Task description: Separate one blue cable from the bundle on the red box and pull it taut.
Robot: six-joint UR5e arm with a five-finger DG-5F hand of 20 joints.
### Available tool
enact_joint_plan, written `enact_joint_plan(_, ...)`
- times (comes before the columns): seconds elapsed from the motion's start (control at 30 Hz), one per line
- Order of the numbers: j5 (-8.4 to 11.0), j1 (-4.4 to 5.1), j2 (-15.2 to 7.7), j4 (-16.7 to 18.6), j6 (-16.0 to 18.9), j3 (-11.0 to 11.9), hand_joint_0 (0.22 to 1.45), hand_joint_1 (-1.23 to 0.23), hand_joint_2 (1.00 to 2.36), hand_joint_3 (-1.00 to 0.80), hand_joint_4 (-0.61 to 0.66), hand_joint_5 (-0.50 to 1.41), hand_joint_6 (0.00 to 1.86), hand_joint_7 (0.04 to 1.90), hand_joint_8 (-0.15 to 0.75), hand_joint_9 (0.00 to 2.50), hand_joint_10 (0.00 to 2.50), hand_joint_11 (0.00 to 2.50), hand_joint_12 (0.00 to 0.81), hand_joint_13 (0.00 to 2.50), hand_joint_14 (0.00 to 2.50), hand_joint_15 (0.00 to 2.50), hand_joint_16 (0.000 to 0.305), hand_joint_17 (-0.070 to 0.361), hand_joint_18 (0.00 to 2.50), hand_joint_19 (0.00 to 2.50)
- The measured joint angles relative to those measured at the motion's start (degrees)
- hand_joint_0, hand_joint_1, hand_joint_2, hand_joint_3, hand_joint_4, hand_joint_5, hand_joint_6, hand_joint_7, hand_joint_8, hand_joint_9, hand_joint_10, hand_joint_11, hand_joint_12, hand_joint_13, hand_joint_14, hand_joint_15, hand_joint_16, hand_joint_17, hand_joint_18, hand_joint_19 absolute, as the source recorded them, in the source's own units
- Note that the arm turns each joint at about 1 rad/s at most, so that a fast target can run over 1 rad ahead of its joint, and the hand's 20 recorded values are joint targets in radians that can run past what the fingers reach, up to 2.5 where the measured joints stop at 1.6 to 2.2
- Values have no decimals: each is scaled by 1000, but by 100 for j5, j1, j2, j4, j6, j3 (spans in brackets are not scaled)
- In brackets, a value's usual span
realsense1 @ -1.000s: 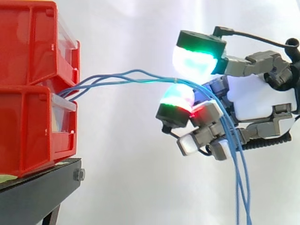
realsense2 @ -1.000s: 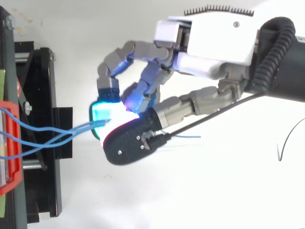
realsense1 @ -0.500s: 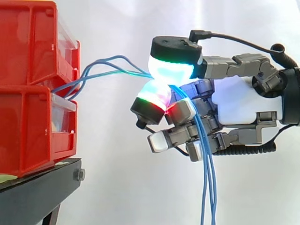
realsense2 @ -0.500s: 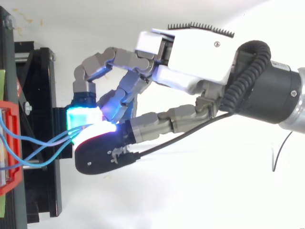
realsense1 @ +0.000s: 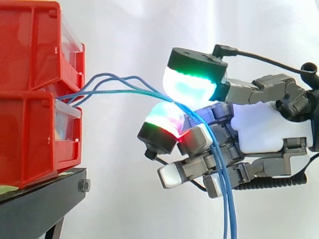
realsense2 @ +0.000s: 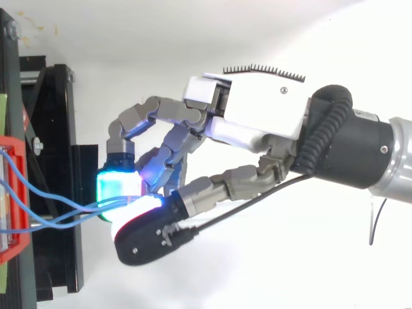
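Side view: the blue cables [realsense1: 114, 91] leave the gap between the stacked red bins [realsense1: 35, 50] at the left, arc slackly to mid-frame, then drop to the bottom edge; the hand [realsense1: 269, 124], right of centre, has two glowing pads [realsense1: 192, 84] pinched on them, seemingly several strands together; they look thin, light, limp and likely slick, so one is best nipped alone near the arc's crest; open room lies rightward; the black stand [realsense1: 40, 204] sits lower left. Top view: the cables [realsense2: 84, 207] converge from the bin's rim [realsense2: 18, 244] at the left edge into the pinch; the hand [realsense2: 257, 119] reaches in from the right; the stand's [realsense2: 61, 129] edge lies close beneath the pads.
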Motion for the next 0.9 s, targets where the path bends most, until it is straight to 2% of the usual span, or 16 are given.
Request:
enact_joint_plan(0.07,-2,5,0,-44,56,1,555,-544,1000,-500,170,-160,850,1091,390,1144,19,1044,413,963,15,591,51,116,1071,765)
enact_joint_plan(0.17,-4,9,-1,-78,88,1,586,-497,1003,-464,164,-155,842,1108,386,1154,18,1031,408,962,16,591,51,114,1065,776)
enact_joint_plan(0.3,-4,11,-1,-118,103,0,601,-588,1012,-331,153,-161,842,1107,378,1131,19,1038,414,956,16,600,51,114,1057,780)
enact_joint_plan(0.4,-4,11,-2,-130,105,-1,602,-737,1018,-191,164,-175,858,1104,384,1095,18,1067,418,951,15,600,52,118,1073,768)
enact_joint_plan(0.5,-7,11,0,-132,106,2,614,-774,1017,-157,146,-180,867,1087,384,1082,18,1072,422,951,17,597,53,120,1079,748)
enact_joint_plan(0.73,-10,12,4,-134,106,4,658,-849,1017,-226,133,-194,878,1033,353,1021,19,1071,403,920,17,599,49,110,1022,743)
enact_joint_plan(0.83,-16,16,4,-138,106,4,601,-759,1004,-437,160,-185,872,1039,362,1046,18,1067,396,921,16,599,49,110,1020,760)
enact_joint_plan(0.9,-24,15,5,-146,110,4,591,-722,1004,-445,164,-181,868,1040,367,1059,18,1066,399,925,17,590,50,111,1025,760)
